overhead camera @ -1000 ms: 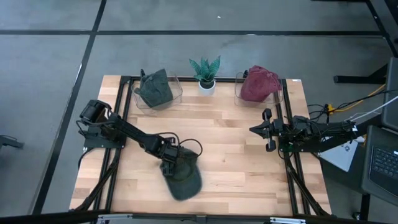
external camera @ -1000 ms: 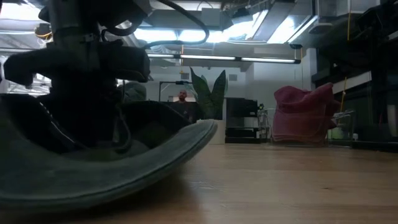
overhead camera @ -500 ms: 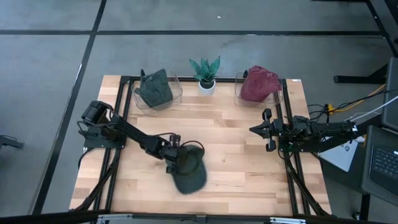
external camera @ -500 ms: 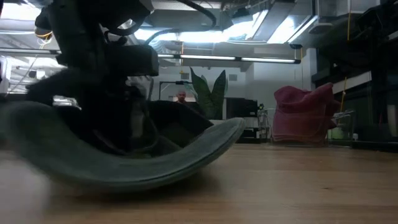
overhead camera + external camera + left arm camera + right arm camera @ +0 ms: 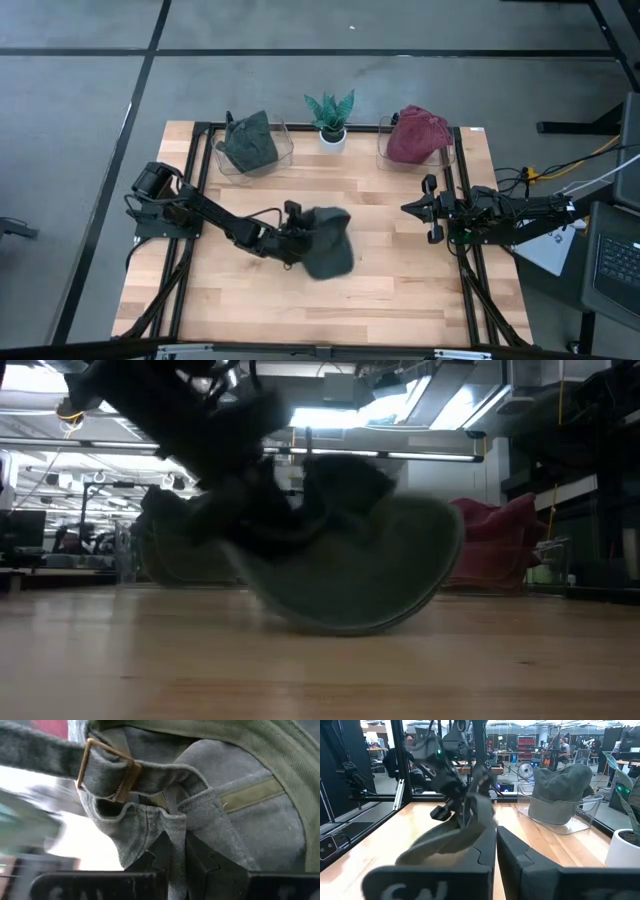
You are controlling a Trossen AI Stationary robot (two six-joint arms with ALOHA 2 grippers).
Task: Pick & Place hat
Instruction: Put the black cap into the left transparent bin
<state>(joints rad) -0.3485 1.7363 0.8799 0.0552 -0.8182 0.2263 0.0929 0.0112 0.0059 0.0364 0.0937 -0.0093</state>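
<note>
A grey-green hat [image 5: 326, 242] is tipped up near the middle of the wooden table [image 5: 400, 290], and my left gripper [image 5: 293, 238] is shut on its back. In the left wrist view the hat's inside [image 5: 260, 810] fills the picture, with its back strap and brass buckle [image 5: 107, 770] just past my left gripper [image 5: 177, 865]. In the low view the blurred hat [image 5: 350, 565] stands on edge, brim downward. My right gripper [image 5: 430, 210] waits shut at the table's right edge, touching nothing. My left gripper pinches a bunched fold of cloth at the hat's back rim [image 5: 175, 827], beside the strap's buckle, between its two fingers. The fingers come from the table's left, slanting slightly down. The hat is tilted up on edge; whether its brim [image 5: 350, 622] touches the table I cannot tell.
At the far edge stand a clear bin with another grey-green hat [image 5: 250, 145], a small potted plant [image 5: 330, 120] and a clear bin with a red hat [image 5: 418, 135]. Black frame rails [image 5: 462, 180] run along both sides of the table.
My left gripper has shut on the hat's back rim, rolled its wrist and moved up and toward the table's right and far side. The hat, which lay on the table with its brim toward the near edge, has been tipped up on edge and carried toward the table's middle.
</note>
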